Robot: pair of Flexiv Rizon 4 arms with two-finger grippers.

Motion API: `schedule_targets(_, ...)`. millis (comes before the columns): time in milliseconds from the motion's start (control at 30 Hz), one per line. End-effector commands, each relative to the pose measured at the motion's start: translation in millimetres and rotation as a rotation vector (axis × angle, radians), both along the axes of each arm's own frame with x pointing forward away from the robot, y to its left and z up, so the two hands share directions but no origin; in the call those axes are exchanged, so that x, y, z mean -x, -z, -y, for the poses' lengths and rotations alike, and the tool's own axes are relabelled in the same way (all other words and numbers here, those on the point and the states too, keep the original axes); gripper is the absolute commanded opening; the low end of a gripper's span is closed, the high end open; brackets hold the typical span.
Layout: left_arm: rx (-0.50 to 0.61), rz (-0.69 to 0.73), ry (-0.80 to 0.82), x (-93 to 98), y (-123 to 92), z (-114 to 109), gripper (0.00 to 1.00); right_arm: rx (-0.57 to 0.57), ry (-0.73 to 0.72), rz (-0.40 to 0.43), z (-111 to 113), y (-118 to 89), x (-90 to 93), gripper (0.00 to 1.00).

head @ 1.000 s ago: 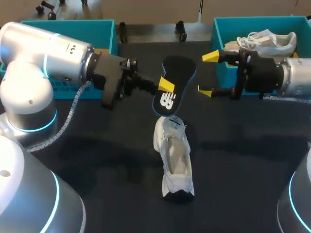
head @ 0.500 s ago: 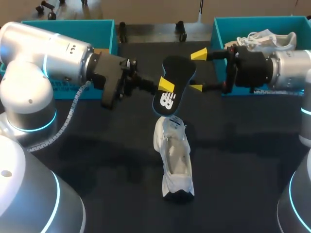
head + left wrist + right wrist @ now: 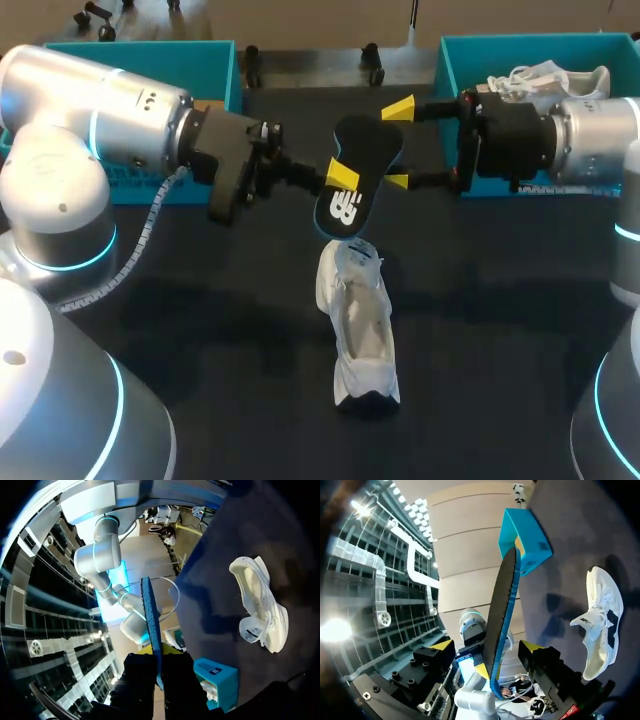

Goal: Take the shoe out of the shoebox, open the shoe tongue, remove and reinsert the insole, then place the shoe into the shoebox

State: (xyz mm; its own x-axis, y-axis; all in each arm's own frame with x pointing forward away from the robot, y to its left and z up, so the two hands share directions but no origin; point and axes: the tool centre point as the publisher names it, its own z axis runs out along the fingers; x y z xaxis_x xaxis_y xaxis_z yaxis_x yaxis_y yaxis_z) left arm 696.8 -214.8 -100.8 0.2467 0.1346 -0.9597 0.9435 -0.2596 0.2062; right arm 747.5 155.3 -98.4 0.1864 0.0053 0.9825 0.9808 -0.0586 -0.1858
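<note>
Black foam with a white logo on its face and a blue edge, the loose insole [image 3: 355,180] hangs in the air above the dark worktop [image 3: 500,330], tilted steeply on end, its lower tip just over the far end of the white mesh sneaker [image 3: 360,325]. The left claw [image 3: 343,177] comes in from the left side and is clamped on the insole's lower half. In the left wrist view the two dark fingers of the left claw [image 3: 159,665] press against both faces of the thin blue-edged insole [image 3: 150,615], which rises straight out ahead of them, with the sneaker [image 3: 262,607] lying well off to one side on the worktop. The right claw [image 3: 398,145] reaches in from the right with its yellow tips spread wide, one above and one below the insole's upper end. Seen from the right wrist, the insole [image 3: 502,600] stands edge-on between the fingers of the right claw [image 3: 487,647] with a gap on either side, so that claw grips nothing. The sneaker [image 3: 602,620] shows beyond it on the worktop. The sneaker rests on its sole with its opening upward, lengthwise away from the robot, apart from both claws. A teal shoebox [image 3: 520,50] at the far right corner holds a second white laced shoe [image 3: 550,80], and another teal box [image 3: 140,60] sits at the far left behind the left arm.
</note>
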Motion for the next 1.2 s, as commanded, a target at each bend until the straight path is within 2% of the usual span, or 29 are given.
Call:
schedule_targets(33, 0.002, 0.002, -0.001, 0.1, 1, 1, 0.0, 0.008, 0.004, -0.009, -3, -2, 5.3, 0.79)
schedule_targets(133, 0.002, 0.002, -0.001, 0.1, 1, 1, 0.0, 0.01, -0.005, -0.02, -6, -1, 4.3, 0.65)
schedule_targets(233, 0.002, 0.002, -0.001, 0.1, 1, 1, 0.0, 0.014, -0.007, -0.024, -9, -2, 4.3, 0.63)
schedule_targets(333, 0.002, 0.002, -0.001, 0.1, 1, 1, 0.0, 0.021, -0.004, -0.026, -11, -2, 4.1, 0.68)
schedule_targets(467, 0.002, 0.002, -0.001, 0.1, 1, 1, 0.0, 0.022, 0.003, -0.039, -12, 1, 1.6, 0.66)
schedule_targets(500, 0.002, 0.002, -0.001, 0.1, 1, 1, 0.0, 0.022, 0.004, -0.041, -12, 2, 1.3, 0.63)
schedule_targets(533, 0.002, 0.002, -0.001, 0.1, 1, 1, 0.0, 0.022, 0.005, -0.041, -13, 2, 1.1, 0.52)
schedule_targets(567, 0.002, 0.002, -0.001, 0.1, 1, 1, 0.0, 0.021, 0.005, -0.041, -13, 2, 1.1, 0.46)
schedule_targets(667, 0.002, 0.002, -0.001, 0.1, 1, 1, 0.0, 0.027, 0.005, -0.039, -14, 1, 0.5, 0.37)
schedule_targets(1100, 0.002, 0.002, -0.001, 0.1, 1, 1, 0.0, 0.048, 0.02, -0.035, -12, 1, -6.3, 0.33)
schedule_targets(1200, 0.002, 0.002, -0.001, 0.1, 1, 1, 0.0, 0.05, 0.024, -0.034, -12, 1, -7.0, 0.29)
